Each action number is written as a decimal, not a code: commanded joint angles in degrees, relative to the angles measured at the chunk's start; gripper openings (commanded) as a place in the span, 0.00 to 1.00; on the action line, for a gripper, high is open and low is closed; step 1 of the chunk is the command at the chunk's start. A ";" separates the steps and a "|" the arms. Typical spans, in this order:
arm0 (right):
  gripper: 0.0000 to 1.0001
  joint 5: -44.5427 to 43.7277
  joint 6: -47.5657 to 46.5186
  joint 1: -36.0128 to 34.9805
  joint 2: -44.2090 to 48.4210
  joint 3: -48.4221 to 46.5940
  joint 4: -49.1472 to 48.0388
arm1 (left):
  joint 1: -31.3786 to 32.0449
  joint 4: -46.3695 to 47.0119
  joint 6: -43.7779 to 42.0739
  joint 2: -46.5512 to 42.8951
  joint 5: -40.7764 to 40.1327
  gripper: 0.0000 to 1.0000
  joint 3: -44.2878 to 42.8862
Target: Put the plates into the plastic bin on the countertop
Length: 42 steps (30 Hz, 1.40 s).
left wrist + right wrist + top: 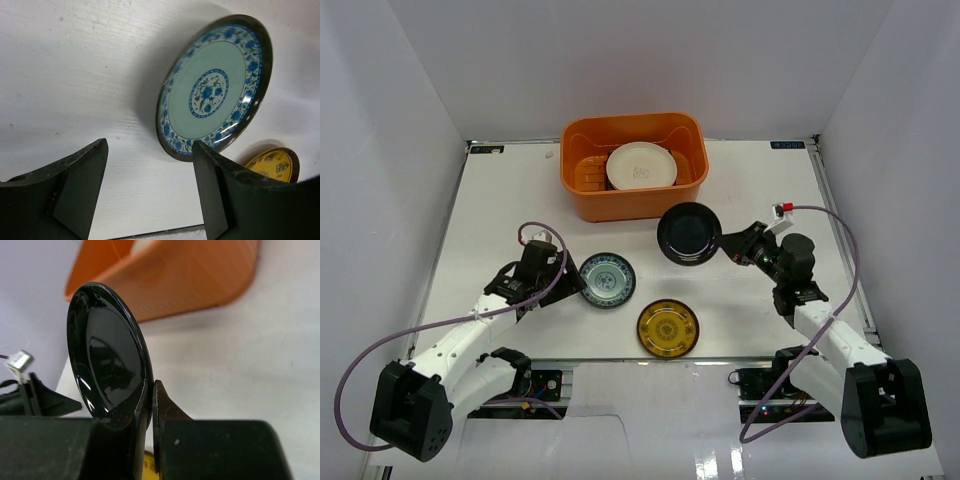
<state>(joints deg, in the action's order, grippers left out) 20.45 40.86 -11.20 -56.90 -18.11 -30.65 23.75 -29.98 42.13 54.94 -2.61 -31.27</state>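
White walls box in the table, where the glossy black plate hangs tilted just short of the orange bin, its rim pinched by the right pincer, that arm stretched forward and left. The left pincer stands open just beside the blue-patterned plate.

Bright, even light casts soft shadows; highlights streak the glossy black plate, and close wrist-view foregrounds blur.
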 commanded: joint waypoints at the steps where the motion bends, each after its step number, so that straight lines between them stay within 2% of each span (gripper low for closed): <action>1: 0.08 -0.06 -2.98 0.30 3.38 -8.32 4.55 | 0.16 4.64 1.81 0.78 -0.91 0.80 1.82; 6: 0.08 0.65 -3.77 -0.66 -6.62 -21.94 4.64 | 0.16 15.64 3.49 5.07 2.52 0.83 4.72; 9: 0.08 -2.07 -5.52 -2.33 -16.63 -33.27 5.33 | 0.16 18.54 2.87 9.03 4.19 0.82 4.20; 10: 0.08 -2.51 -5.96 -2.68 -22.75 -36.70 7.43 | 0.16 19.94 2.87 9.66 4.11 0.81 4.54; 16: 0.08 -4.97 -8.51 -5.32 -45.46 -66.64 17.09 | -0.46 23.12 3.40 12.21 3.49 0.71 8.23; 17: 0.08 -5.24 -9.04 -5.58 -50.88 -70.10 19.12 | -0.46 23.56 3.57 12.30 3.49 0.70 8.67; 18: 0.08 -5.24 -9.48 -5.93 -53.29 -73.44 21.14 | -0.54 24.17 3.57 12.30 3.49 0.64 9.03; 20: 0.08 -5.59 -10.71 -6.99 -59.60 -81.68 25.72 | -0.63 24.61 3.66 12.39 1.48 0.60 9.73; 23: 0.10 -6.73 -11.94 -8.40 -64.19 -87.17 29.51 | -0.72 26.19 3.92 12.12 0.85 0.48 10.87; 27: 0.21 -7.53 -11.24 -9.19 -65.35 -86.83 28.63 | -0.72 26.81 3.66 12.04 -0.63 0.37 11.14; 28: 0.25 -7.44 -11.24 -9.28 -65.26 -86.83 28.63 | -0.72 26.90 3.66 11.86 -1.08 0.30 11.23; 31: 0.63 -8.40 -12.38 -9.36 -63.69 -86.40 29.16 | -0.72 26.64 3.84 10.98 -2.83 0.14 11.75; 34: 0.78 -7.53 -14.31 -9.45 -60.18 -85.35 29.60 | -0.72 26.55 4.10 9.49 -4.41 0.03 12.54; 36: 0.82 -7.18 -16.42 -9.54 -55.00 -82.89 29.60 | -0.72 26.46 4.10 8.87 -4.42 0.00 12.55; 39: 0.84 -6.39 -18.09 -9.45 -43.06 -70.09 25.84 | -0.72 26.20 4.01 8.08 -4.24 0.00 12.19; 40: 0.84 -5.86 -18.27 -9.45 -39.29 -60.47 24.95 | -0.72 26.20 3.93 7.73 -4.24 0.00 12.19; 41: 0.82 -4.55 -18.10 -9.45 -31.59 -54.90 23.98 | -0.63 26.02 4.01 7.38 -4.07 0.00 12.11; 42: 0.81 -3.93 -17.05 -9.63 -27.69 -48.84 22.58 | -0.72 25.85 3.93 6.77 -3.72 0.00 11.93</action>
<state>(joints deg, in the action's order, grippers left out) 13.96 24.93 -20.73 -97.27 -78.54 -3.09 23.16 -1.63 47.03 63.59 -3.92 -19.59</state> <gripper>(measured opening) 0.818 0.167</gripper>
